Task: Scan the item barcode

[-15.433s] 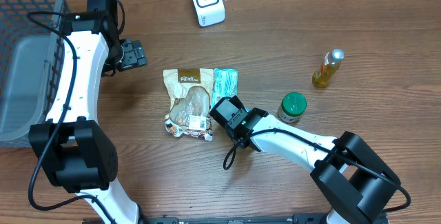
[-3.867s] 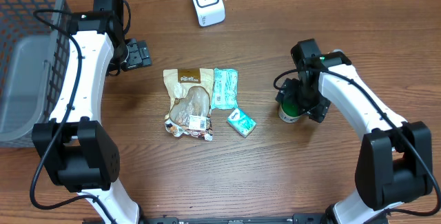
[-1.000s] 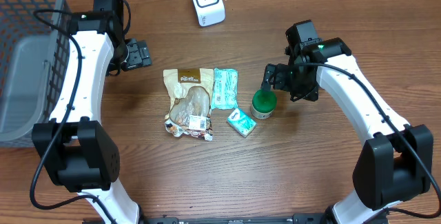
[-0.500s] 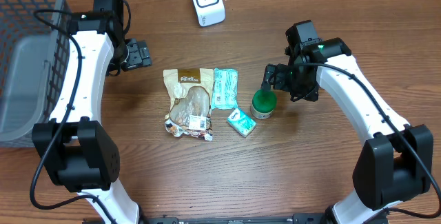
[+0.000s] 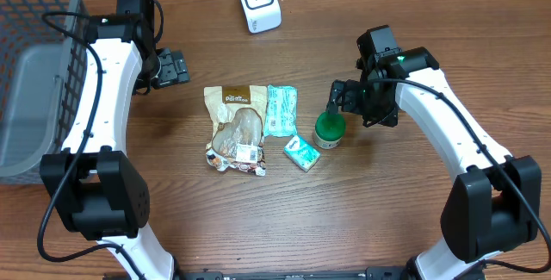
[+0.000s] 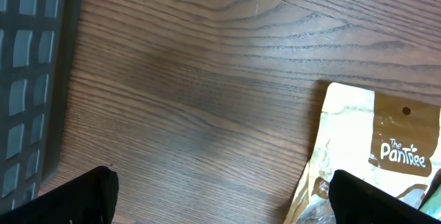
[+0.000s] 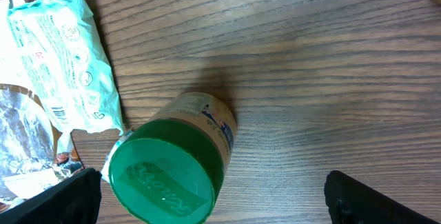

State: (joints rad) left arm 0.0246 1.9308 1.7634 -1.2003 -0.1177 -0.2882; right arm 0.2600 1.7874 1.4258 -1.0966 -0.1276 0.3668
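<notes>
Teal carton (image 5: 302,153) nearest the front edge of the wood table (image 5: 370,220), just beside the green-lidded jar (image 5: 329,130); contact between the two not resolvable. Brown snack pouch (image 5: 237,125) alongside to the left, white label near its lower edge, and pale tissue pack (image 5: 281,109) lying between pouch and jar. Jar judged to be the item for scanning: upright, free of both arms, at the middle of the table, label side partly seen from the right wrist, barcode not located. Right gripper (image 5: 341,99) just behind and above the jar, fingers spread wide, nothing held. Principal hazards from here: closing off-centre on the round wall and squeezing the jar out sideways; catching the lid only and tipping the jar onto the carton or tissue pack; a finger descending onto the neighbouring carton and dragging it along, given the tight spacing. Further back, left gripper (image 5: 170,66) near the basket, fingers also wide and empty, well apart from the items and unlikely to interfere. Farthest, white scanner (image 5: 258,3) at the rear edge, well apart from the jar: a long carry, hence risk of slip under a shallow grip, of sweeping the pouch en route, and of presenting the lid or a blank face rather than the barcode, with fingers possibly covering the code. Grey basket (image 5: 26,21) at far left, outside the likely path.
</notes>
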